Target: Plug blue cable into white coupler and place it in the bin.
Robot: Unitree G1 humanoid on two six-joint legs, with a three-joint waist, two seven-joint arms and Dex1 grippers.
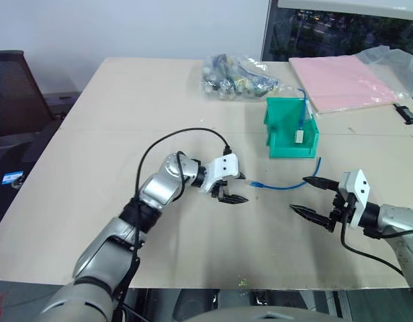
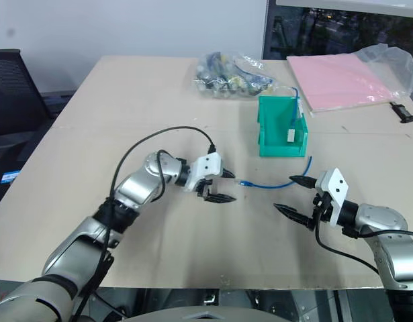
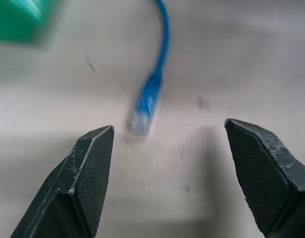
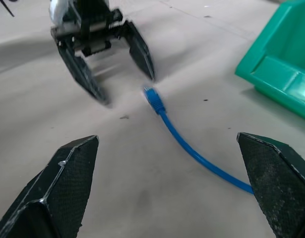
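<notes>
the blue cable [image 1: 287, 184] lies flat on the counter [image 1: 125, 121], in a soft curve. its small clear plug end points to the left gripper [image 1: 234, 188]. its other end lies near the front of the bin [image 1: 290, 127], on the right gripper's side. nothing holds the cable.

the left gripper is low over the counter, just beside the plug end. its fingers [image 3: 88, 173] are spread wide and hold nothing. in the left wrist view the plug sits a little past the fingertips, in line with the gap between them.

the right gripper [image 1: 312, 196] is near the cable's curved middle part. its fingers [image 4: 68, 183] are wide too and hold nothing. in the right wrist view the cable runs across the counter past the gap between them, and the left gripper shows just behind the plug.

the bin is teal green and stands on the counter behind the cable. a small white block, the white coupler [image 1: 298, 136], is inside it, and a thin blue wire hangs in there above it. i cannot tell if they are joined.

behind the bin is a clear bag of mixed cables [image 1: 240, 77]. a flat pink sheet [image 1: 340, 80] lies to the right of the bag, with a small black thing [image 1: 407, 113] near its edge.
</notes>
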